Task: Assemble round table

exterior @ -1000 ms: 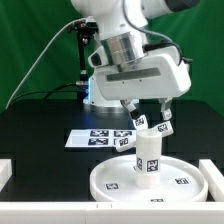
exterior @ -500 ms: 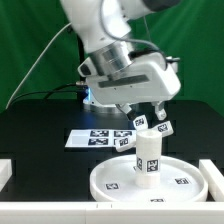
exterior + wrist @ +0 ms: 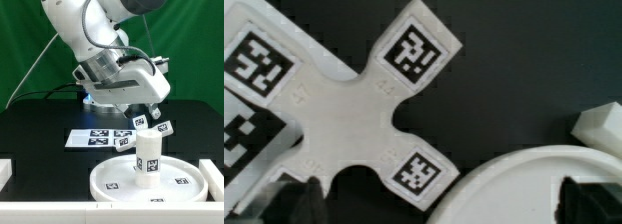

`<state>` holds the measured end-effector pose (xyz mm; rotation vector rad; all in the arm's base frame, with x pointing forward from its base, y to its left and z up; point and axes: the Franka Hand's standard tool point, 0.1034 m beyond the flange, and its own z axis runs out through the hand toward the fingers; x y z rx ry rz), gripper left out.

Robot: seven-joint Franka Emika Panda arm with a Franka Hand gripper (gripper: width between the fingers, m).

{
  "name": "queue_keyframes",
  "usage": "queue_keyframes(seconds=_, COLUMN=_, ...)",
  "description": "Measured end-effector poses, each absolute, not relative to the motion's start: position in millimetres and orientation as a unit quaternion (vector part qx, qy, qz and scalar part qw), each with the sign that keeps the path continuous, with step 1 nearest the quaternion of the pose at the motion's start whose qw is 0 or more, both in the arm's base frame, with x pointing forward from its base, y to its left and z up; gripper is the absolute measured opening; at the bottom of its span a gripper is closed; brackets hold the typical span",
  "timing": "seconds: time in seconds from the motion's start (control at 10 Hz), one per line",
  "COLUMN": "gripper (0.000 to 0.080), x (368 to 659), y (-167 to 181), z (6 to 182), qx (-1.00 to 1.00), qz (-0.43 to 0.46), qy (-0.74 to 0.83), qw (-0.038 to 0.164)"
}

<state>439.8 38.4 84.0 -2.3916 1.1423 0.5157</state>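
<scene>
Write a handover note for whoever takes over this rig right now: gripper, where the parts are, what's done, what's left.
Gripper: low over the cross-shaped base, close to one of its arms. It is open, not shut on it.
Parts: the round disc lies flat on the table, with the leg standing upright at its centre. The base looks to lie on the table just behind the disc, to the exterior view's right of the marker board.
Done: the leg is on the disc; how firmly it is seated is not visible.
Left: probably lift the base, set it on top of the leg and fasten it.
</scene>
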Motion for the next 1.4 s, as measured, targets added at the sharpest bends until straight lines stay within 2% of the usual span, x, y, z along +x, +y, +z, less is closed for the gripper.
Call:
queue_keyframes(seconds=0.3, gripper=0.0649, x=448, y=45, z=67.7, qx=-0.892, qz=0.210, qy=0.345, qw=0.203)
queue_keyframes(seconds=0.6, gripper=0.0649, x=448, y=42, z=68.2, qx=-0.892, qz=0.207, qy=0.347, qw=0.202)
queue_keyframes(seconds=0.8, gripper=0.0649, x=426, y=30, z=70.3, qx=-0.877, qz=0.265, qy=0.339, qw=0.214)
queue_keyframes(seconds=0.9, gripper=0.0649, x=414, y=21, z=69.0, qx=-0.868, qz=0.318, qy=0.328, qw=0.192)
queue_keyframes(seconds=1.1, gripper=0.0649, x=402, y=26, z=55.0, qx=-0.859, qz=0.344, qy=0.337, qw=0.174)
queue_keyframes(seconds=1.4, gripper=0.0649, x=405, y=26, z=53.6, qx=-0.860, qz=0.338, qy=0.342, qw=0.172)
